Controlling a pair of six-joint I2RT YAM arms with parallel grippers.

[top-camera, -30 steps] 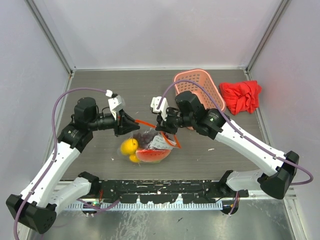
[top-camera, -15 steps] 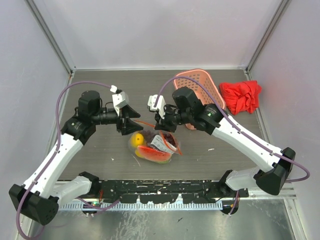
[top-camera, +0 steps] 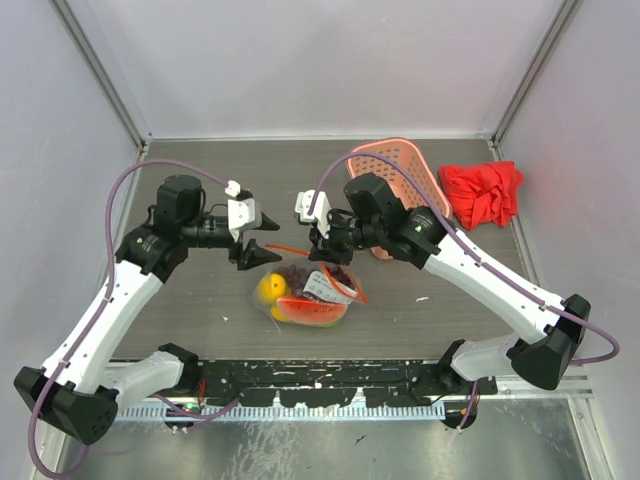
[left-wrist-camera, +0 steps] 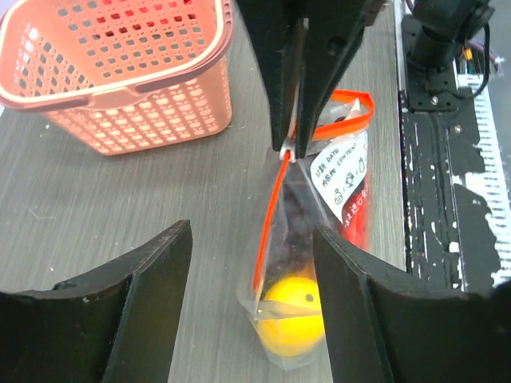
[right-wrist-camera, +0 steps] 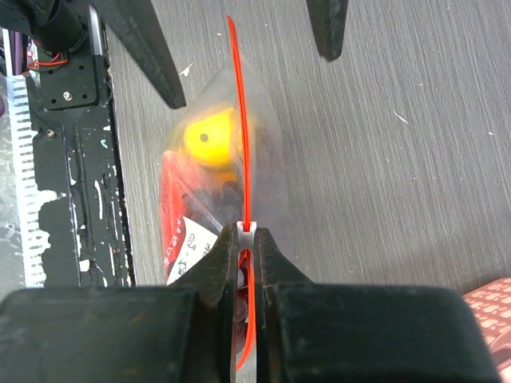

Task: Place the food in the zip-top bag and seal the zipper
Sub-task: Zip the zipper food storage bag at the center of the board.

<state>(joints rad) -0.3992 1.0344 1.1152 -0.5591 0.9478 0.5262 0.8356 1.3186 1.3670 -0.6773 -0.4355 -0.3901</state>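
The zip-top bag (top-camera: 312,292) hangs clear of the table, holding the food: a yellow piece (top-camera: 270,287), a dark purple grape bunch (top-camera: 298,272) and a red piece (top-camera: 312,312). My right gripper (top-camera: 319,246) is shut on the zipper (right-wrist-camera: 237,120) at its white slider, the orange-red strip running straight out ahead of the jaws (right-wrist-camera: 247,233). My left gripper (top-camera: 260,240) is open. Its fingers (left-wrist-camera: 152,279) stand on either side of the bag's near end (left-wrist-camera: 319,239) without touching it, and the yellow piece (left-wrist-camera: 294,323) shows through the plastic.
A pink lattice basket (top-camera: 398,168) stands behind the right arm, also seen in the left wrist view (left-wrist-camera: 120,72). A red cloth (top-camera: 482,192) lies at the far right. The arms' black base rail (top-camera: 320,380) runs along the near edge.
My left gripper has opened and let go of the zipper's end. The bag has sagged and shifted slightly right. The right gripper stays shut on the zipper.
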